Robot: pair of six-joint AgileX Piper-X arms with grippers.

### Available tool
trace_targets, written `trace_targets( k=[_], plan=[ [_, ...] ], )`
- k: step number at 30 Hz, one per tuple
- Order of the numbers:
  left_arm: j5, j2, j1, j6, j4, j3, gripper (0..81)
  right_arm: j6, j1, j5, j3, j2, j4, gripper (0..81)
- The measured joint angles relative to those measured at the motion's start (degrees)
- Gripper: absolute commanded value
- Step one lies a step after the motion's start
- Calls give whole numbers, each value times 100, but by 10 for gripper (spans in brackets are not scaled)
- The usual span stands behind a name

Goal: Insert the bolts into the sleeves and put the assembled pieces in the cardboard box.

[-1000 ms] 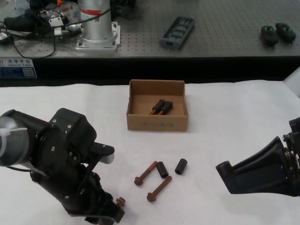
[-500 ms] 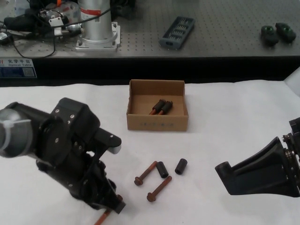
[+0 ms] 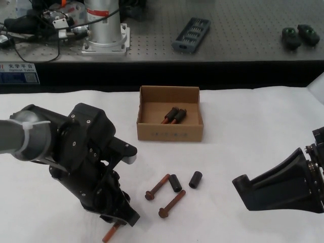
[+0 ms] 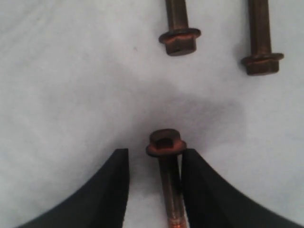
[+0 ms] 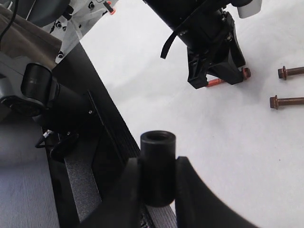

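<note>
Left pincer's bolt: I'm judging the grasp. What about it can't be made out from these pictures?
Left wrist view: the bolt has its tip cut off by the bottom edge.
High view: its head is hidden beneath the left pincer.
Left wrist view: finger-to-flange contact, too close to tell.

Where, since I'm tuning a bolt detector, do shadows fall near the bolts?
Left wrist view: a soft grey shadow lies on the cloth just beyond the head of the nearest bolt. Right wrist view: the two loose bolts cast almost no shadow.
</note>
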Motion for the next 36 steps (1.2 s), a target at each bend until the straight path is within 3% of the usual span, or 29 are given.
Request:
trace_targets(
  k=[4, 14, 23, 36],
  plan=[
    [0, 0, 0, 39, 0, 0, 245, 0, 0, 0, 0, 0, 0, 26],
    [28, 0, -22, 75, 157, 0, 11, 0, 0, 0, 0, 0, 0, 26],
    [50, 0, -565, 73, 827, -447, 6, 0, 0, 0, 0, 0, 0, 26],
    [1049, -786, -468, -621, 502, -1101, 6, 0, 0, 310, 0, 0, -334, 26]
  ],
)
